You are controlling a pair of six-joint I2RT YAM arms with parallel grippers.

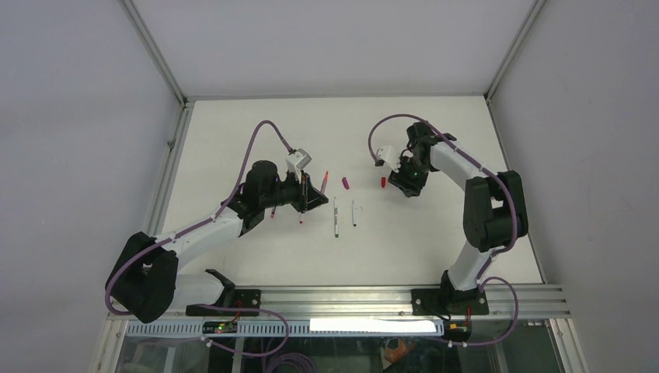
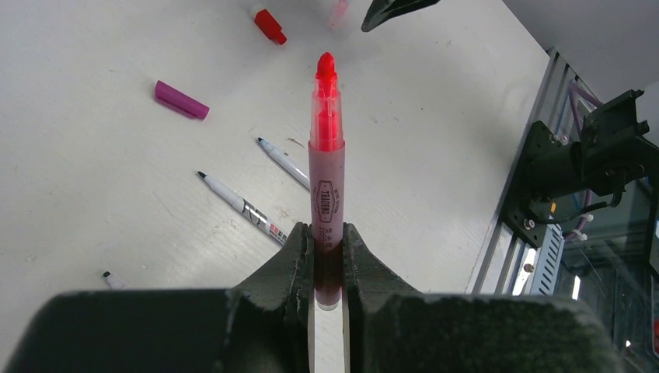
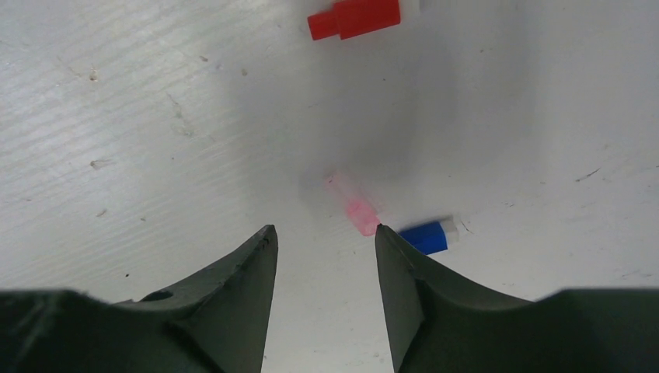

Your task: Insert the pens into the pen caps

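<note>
On the white, scuffed table (image 1: 225,132), shut in by pale grey walls with an aluminium rail along the near edge, we record the following.

Pinkish-red pen (image 2: 326,186): uncapped, lettered barrel, red tip pointing away from the wrist. Its rear end is pinched between the left fingers (image 2: 299,256), which press on it from both sides.

Blue-tipped white pen (image 2: 284,162) and black-tipped white pen (image 2: 241,203): lying side by side on the table just beyond those fingers, not touching each other.

Magenta cap (image 2: 181,100): on its side, farther out, to the left in the left wrist view.

Red cap (image 3: 357,19): lying ahead of the right fingers (image 3: 256,264), well apart from them.

Pale pink cap (image 3: 357,211): on the table just ahead of the gap between the right fingers, which stand spread and hold nothing. It lies near the fingertip on the right of that view.

Blue cap (image 3: 425,236): just beside that same fingertip, on its outer side. We cannot tell whether it touches.
</note>
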